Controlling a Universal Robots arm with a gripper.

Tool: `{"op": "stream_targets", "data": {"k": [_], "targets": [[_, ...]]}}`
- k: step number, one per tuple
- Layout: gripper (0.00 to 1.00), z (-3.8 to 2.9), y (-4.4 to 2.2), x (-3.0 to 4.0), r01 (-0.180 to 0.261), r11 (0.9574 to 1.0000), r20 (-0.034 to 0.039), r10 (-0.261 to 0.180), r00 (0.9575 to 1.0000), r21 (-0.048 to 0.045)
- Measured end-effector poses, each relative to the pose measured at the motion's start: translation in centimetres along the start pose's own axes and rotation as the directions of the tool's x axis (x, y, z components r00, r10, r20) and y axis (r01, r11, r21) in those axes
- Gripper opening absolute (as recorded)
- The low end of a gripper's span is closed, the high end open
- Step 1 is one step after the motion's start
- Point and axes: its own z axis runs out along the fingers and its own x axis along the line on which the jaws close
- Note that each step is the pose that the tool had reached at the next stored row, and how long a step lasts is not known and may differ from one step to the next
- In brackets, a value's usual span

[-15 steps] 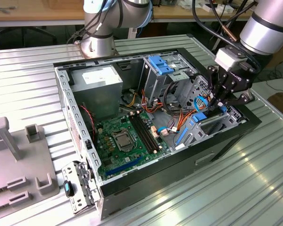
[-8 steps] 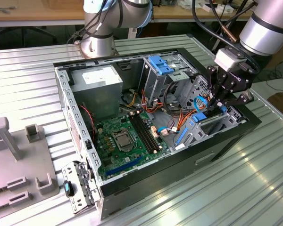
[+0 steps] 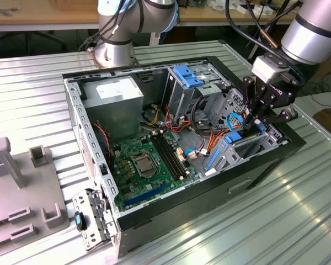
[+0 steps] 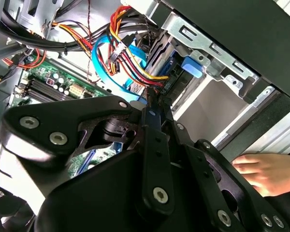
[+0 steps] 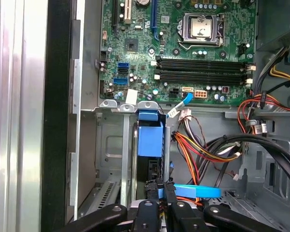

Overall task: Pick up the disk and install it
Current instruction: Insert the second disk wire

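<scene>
The job looked close to done. The disk [image 5: 150, 137], a flat dark metal drive in a bright blue plastic frame, was not lying out on the ribbed silver metal table [image 3: 254, 232]. It stood on its edge in a slot of the grey metal drive bay [image 5: 111, 145], at the corner of the open black computer case [image 3: 209, 204]. So I judged that the picking up was over and the putting in was well along. I could not tell if the disk had gone all the way home or clicked into place.

The black gripper [image 5: 163, 189] reached down into the case right at the near end of the disk. Its fingers [image 5: 157, 191] were pressed close together, with just a thin crack between them. I could not tell if the tips touched the disk or sat just beside it, or if anything was held in that crack.

Counting things: there was one disk, one gripper and one open case. There was one green board [image 3: 143, 165] on the floor of the case. One person's hand [image 4: 261, 171] rested on the table beside the case, near the bay.
</scene>
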Motion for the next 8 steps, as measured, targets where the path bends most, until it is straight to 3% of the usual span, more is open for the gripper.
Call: {"op": "stream_targets", "data": {"k": [8], "targets": [[0.16,0.01,0.02,0.41,0.000,1.0000,0.0035,0.000,1.0000,0.0001]]}}
